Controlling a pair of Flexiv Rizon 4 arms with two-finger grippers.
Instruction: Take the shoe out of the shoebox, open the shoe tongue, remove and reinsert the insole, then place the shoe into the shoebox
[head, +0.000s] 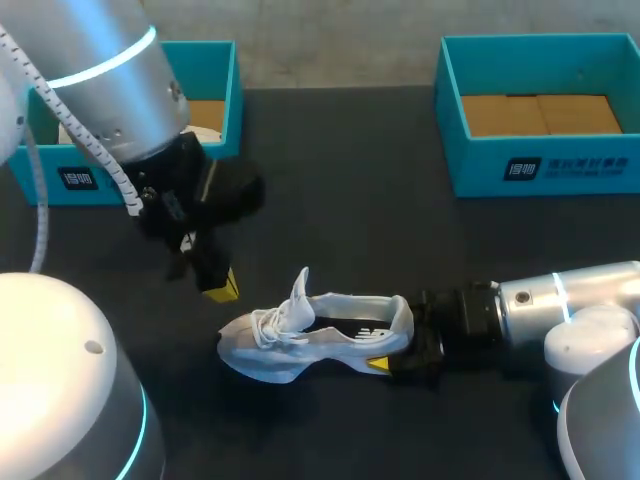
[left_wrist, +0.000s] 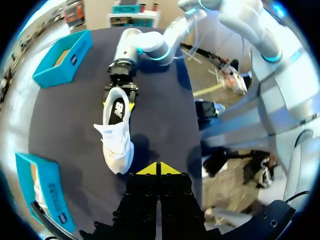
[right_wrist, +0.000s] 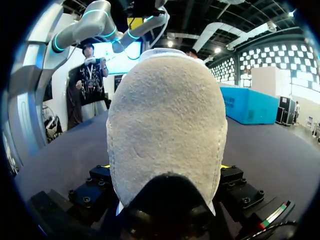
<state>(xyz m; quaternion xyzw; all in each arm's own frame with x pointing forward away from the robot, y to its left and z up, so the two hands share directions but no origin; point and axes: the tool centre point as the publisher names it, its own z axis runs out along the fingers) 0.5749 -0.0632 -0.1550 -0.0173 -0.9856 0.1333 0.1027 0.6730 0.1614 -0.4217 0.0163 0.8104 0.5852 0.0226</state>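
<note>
Shoe (right_wrist: 165, 130), logo (left_wrist: 119, 108) on its insole (left_wrist: 116, 98), clamped at heel by right gripper (right_wrist: 165, 166); left gripper (left_wrist: 159, 169) clenched, empty.

On the dark table (head: 350, 210) lie a white shoe (head: 300, 350), a left teal shoebox (head: 226, 100) and a right teal shoebox (head: 545, 165).

Silver-grey rounded shells are worn by the left arm (head: 110, 80) and right arm (head: 570, 300), each ringed by a glowing cyan band (head: 105, 62). A white coiled cable (head: 120, 182) is strung along the left. Black wrist blocks (right_wrist: 240, 192), studded with screws, are tipped with yellow fingers (left_wrist: 147, 170); a red-green strip (right_wrist: 274, 215), possibly a status light, is seen on the right.
</note>
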